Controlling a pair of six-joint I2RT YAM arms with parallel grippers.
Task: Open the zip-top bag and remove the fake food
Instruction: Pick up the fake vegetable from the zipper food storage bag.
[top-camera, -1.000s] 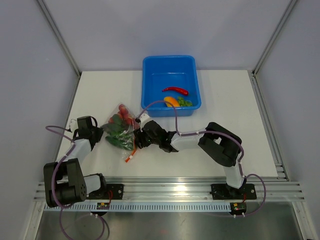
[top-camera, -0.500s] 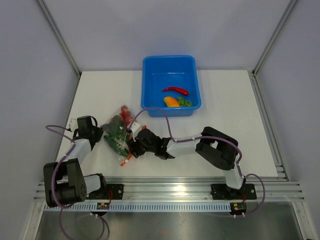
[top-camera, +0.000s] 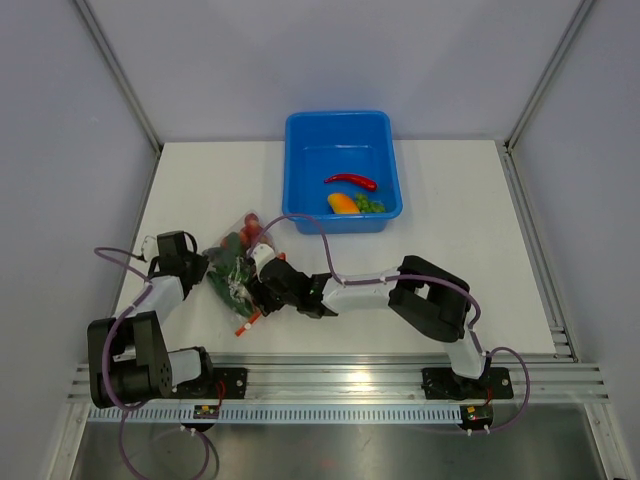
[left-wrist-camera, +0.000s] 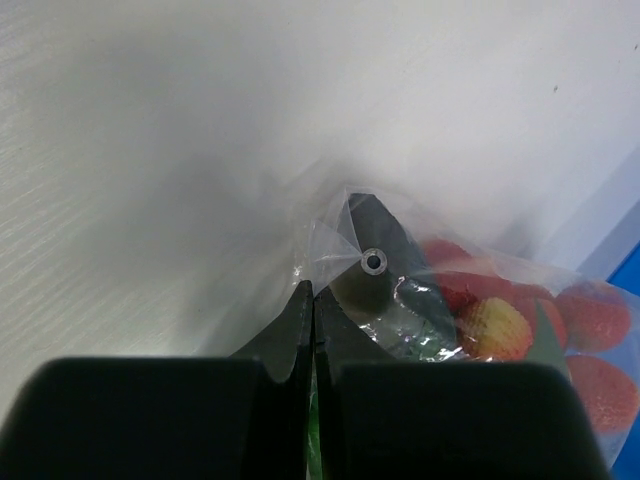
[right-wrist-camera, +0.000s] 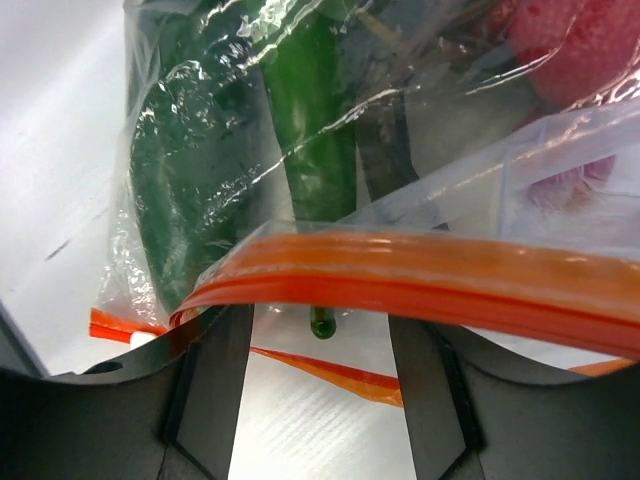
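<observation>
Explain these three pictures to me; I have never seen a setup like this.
Two robot arms are bolted at the near edge of a white table. One picture looks down from above; the other two come from small cameras on each wrist. The left gripper is shut, pinching a corner of the zip-top bag, which holds green and red fake food. The right gripper is open at the bag's mouth, with the orange zip strip running across between its fingers. Farther back, a blue tub contains a red chili, an orange pepper and green vegetables.
</observation>
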